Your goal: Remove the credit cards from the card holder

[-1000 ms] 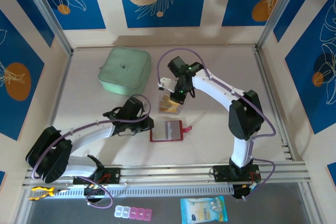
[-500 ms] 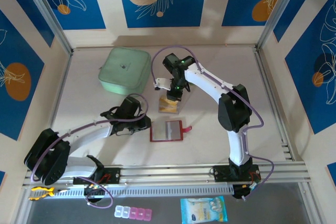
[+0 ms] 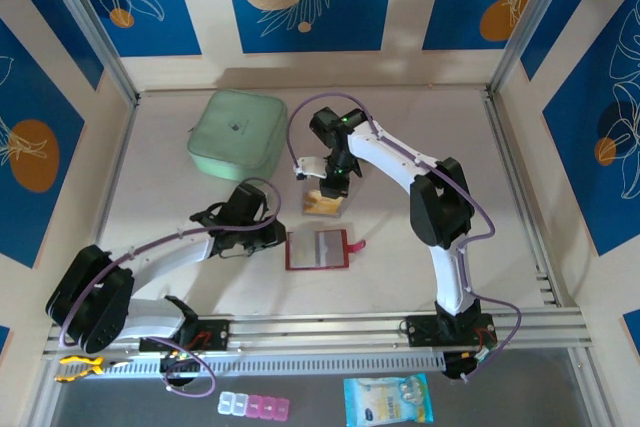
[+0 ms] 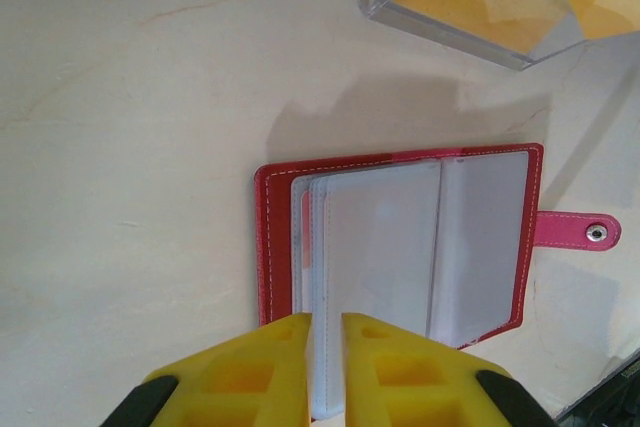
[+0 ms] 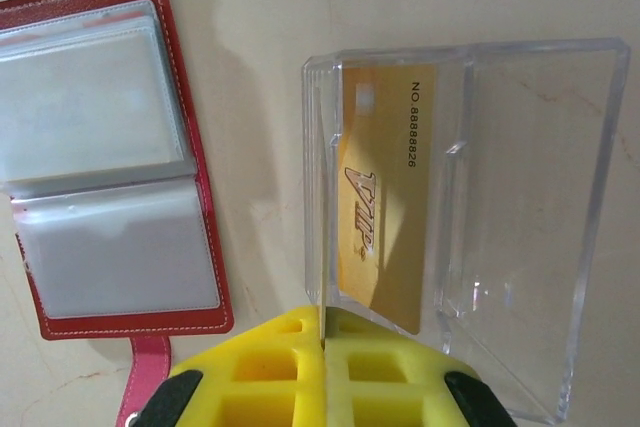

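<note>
Item 1, my left gripper [image 4: 327,347]: slightly open over the clear pocket leaves at the near edge of the card holder [image 4: 400,237], in the same place and with about the same opening as a second before.

Item 2, card holder: lay open and flat on the table [image 3: 420,127], grey pockets up, red tab [image 4: 575,230] sticking out to one side. It had not moved.

Item 3, my right gripper [image 5: 325,352]: jaws pressed together, tips at the near wall of the clear box [image 5: 520,197]. They pinched something thin. Over the last second my right arm had swung in to the left, its elbow drawn closer to the box.

Item 4, credit card [image 5: 385,207]: gold, resting tilted inside the clear box, just beyond the card holder.

Item 5, green pouch [image 3: 237,135]: at the far left, well apart, unchanged.
</note>
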Available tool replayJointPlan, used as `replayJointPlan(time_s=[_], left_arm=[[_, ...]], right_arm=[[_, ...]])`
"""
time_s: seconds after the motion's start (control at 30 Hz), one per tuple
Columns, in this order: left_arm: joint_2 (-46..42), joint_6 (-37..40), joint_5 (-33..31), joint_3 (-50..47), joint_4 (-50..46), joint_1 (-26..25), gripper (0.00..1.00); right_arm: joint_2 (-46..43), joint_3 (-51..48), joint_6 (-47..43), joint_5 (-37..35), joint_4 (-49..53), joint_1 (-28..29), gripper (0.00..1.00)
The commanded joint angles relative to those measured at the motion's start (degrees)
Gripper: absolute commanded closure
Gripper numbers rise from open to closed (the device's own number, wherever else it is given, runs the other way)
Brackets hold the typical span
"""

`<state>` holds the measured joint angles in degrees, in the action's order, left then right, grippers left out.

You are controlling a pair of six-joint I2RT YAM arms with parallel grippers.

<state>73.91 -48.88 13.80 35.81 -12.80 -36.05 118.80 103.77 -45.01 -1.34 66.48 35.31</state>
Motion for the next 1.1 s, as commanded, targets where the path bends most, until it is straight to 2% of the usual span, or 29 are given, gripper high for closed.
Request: replayJointPlan(time_s=[0.0,0.43,1.07], left_arm=[[-0.2,1.5,-0.6,0.6,-0.9,0.7,0.86],[1.2,1.9,-0.2,1.5,-0.3,1.0,0.85],[2.0,1.5,0.7,0.8,0.9,1.3,0.85]], right_arm=[[-0.2,0.9,-1.4,2.8,2.4,-0.6,1.00],[-0.7,4.9,-2.3,1.9,0.6,-1.3,1.00],[2.2,-0.3,-3.6,2.9,1.1,-1.4,1.00]])
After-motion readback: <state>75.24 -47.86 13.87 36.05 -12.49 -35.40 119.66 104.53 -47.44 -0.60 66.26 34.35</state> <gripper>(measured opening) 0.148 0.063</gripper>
